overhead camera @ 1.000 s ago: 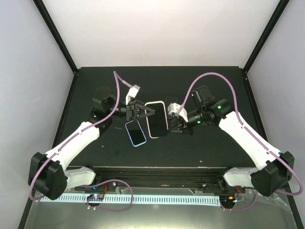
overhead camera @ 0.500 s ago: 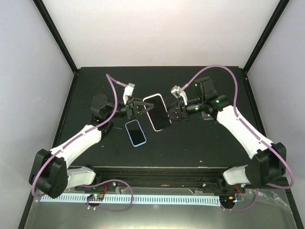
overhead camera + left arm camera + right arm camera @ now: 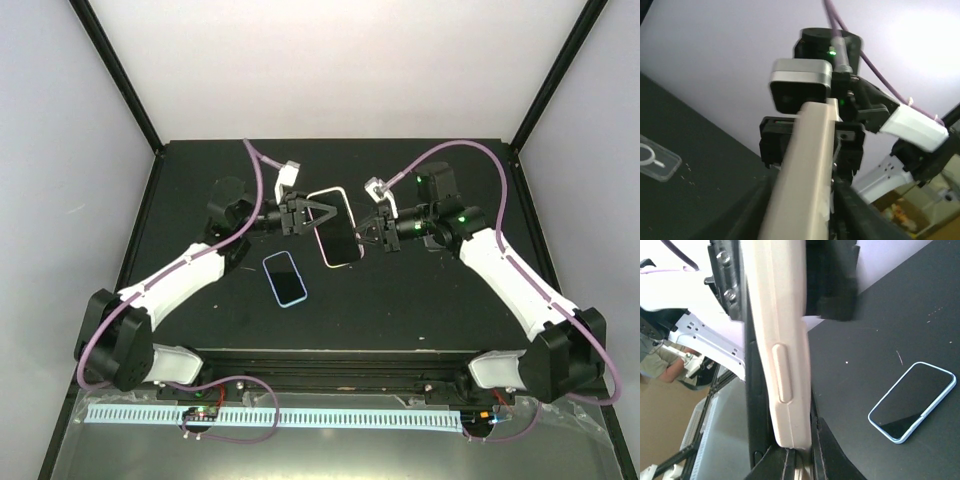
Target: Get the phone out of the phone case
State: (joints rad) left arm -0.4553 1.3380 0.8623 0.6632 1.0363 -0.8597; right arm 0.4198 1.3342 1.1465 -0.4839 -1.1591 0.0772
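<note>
Lying flat on the matte black surface (image 3: 400,300), closest to the arm bases, is one blue-edged phone (image 3: 285,278), a rounded rectangle with a glossy dark screen. It sits just nearer than the held phone and a little to its left.

There are two phones in all. The second phone (image 3: 337,230) is raised off the surface and tilted, dark screen up, between the two hands. It sits inside its case (image 3: 782,340), a smooth cream-pink shell with rounded corners and one long raised side button (image 3: 783,372).

The left hand (image 3: 316,213) meets this phone at its upper left edge. Its dark fingers stand on either side of the case rim, close against it, but I cannot tell whether they press it. The right hand (image 3: 368,232) is pressed together on the phone's right edge, pinching the cased rim.

There are two cases in all. The second, a clear case (image 3: 655,160) with a white ring in it, lies flat on the surface off to one side of the held phone.
</note>
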